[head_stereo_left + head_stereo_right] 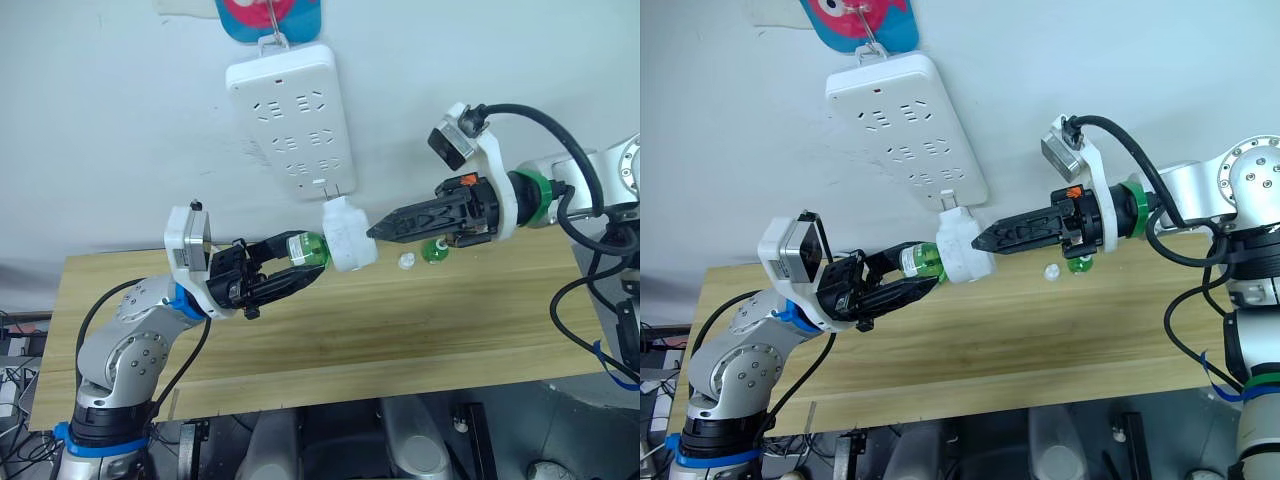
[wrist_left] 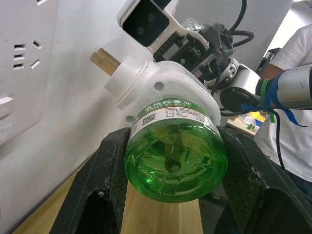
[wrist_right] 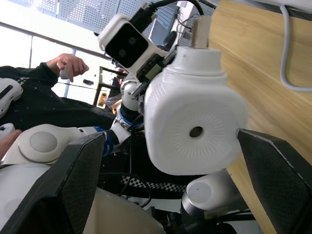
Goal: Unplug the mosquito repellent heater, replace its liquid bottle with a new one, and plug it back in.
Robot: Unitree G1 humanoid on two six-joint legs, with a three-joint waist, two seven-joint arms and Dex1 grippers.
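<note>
The white mosquito repellent heater hangs in the air just below the lower end of the white power strip on the wall. Its metal prongs are bare and out of the sockets. A green liquid bottle is screwed into it, and my left gripper is shut on that bottle from the left. My right gripper reaches in from the right with its fingers open on either side of the heater's domed face. A second green bottle stands on the table behind the right gripper.
A small white cap lies beside the second bottle on the wooden table. The power strip hangs from a hook on the white wall. A person sits behind the robot, and another in a white shirt stands nearby.
</note>
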